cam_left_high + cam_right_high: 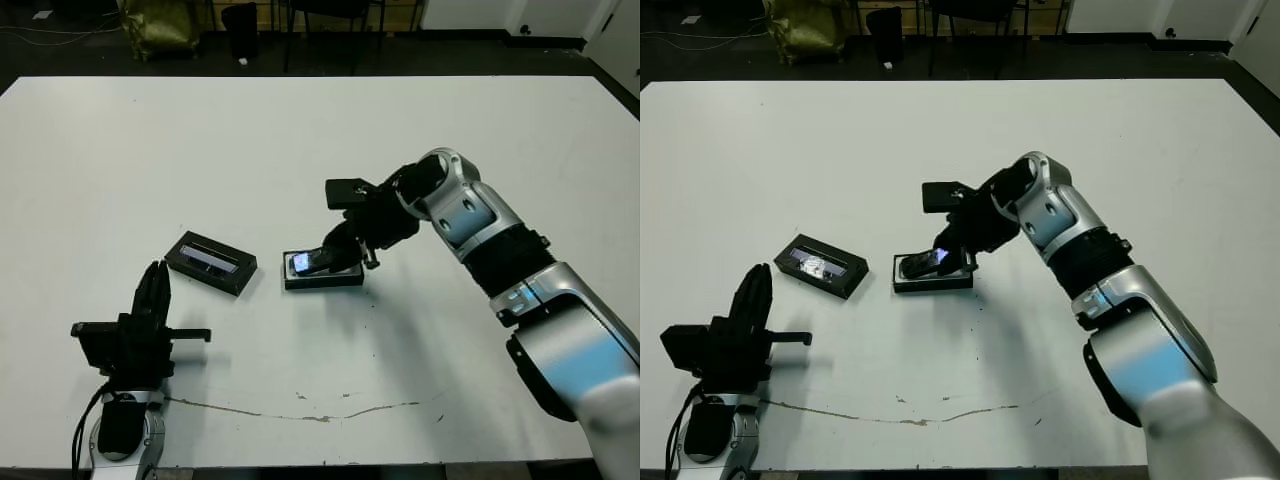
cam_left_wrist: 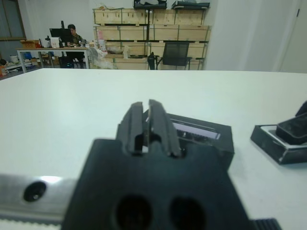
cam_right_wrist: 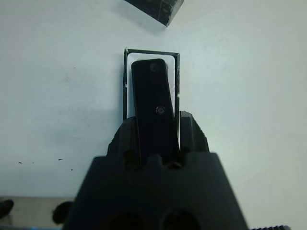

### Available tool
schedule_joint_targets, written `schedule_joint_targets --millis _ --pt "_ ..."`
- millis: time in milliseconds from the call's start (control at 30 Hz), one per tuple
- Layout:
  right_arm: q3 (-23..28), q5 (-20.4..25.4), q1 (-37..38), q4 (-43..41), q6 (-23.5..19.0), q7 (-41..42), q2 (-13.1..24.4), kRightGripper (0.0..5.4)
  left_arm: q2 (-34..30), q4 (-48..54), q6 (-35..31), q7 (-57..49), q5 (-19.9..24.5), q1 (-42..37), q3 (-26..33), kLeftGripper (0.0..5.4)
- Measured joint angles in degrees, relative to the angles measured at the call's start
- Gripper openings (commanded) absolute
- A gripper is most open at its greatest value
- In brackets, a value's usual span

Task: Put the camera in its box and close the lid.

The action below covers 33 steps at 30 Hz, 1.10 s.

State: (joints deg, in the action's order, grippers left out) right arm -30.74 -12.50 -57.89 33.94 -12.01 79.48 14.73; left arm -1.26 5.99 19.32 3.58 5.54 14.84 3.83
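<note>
The right hand (image 3: 156,136) grips the camera (image 3: 152,103) by one end, a finger on each long side. The camera is tilted, its far end down in the box (image 1: 322,278) and its held end up over the rim. White lining shows around it. The box sits near the middle of the worktop (image 1: 300,140). The lid (image 1: 211,262) lies flat just beside the box, not touching it. The left hand (image 1: 152,300) is near the front edge, its fingers pressed together and holding nothing. No words can be read on anything. There is lots of bare room all around.
</note>
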Motion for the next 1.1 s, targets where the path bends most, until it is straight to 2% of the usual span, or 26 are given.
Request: schedule_joint_targets --millis 100,233,533,1100 --pt "-0.16 -0.03 0.00 0.37 1.85 -0.30 -0.17 0.65 0.00 1.17 -1.17 0.09 0.43 0.40 0.05 0.00" --pt "-0.53 -0.58 -0.03 0.99 2.09 -0.69 -0.70 0.65 0.04 2.93 -3.18 -0.33 0.16 0.83 -0.09 0.00" --pt "-0.60 -0.66 -0.09 1.50 2.07 -0.74 -0.91 0.65 0.03 -0.62 0.69 0.74 0.58 0.21 -0.03 0.00" --pt "-0.32 -0.41 -0.17 2.32 4.36 -0.26 -1.00 0.65 0.40 0.48 -0.92 0.54 1.16 0.58 -0.08 0.00"
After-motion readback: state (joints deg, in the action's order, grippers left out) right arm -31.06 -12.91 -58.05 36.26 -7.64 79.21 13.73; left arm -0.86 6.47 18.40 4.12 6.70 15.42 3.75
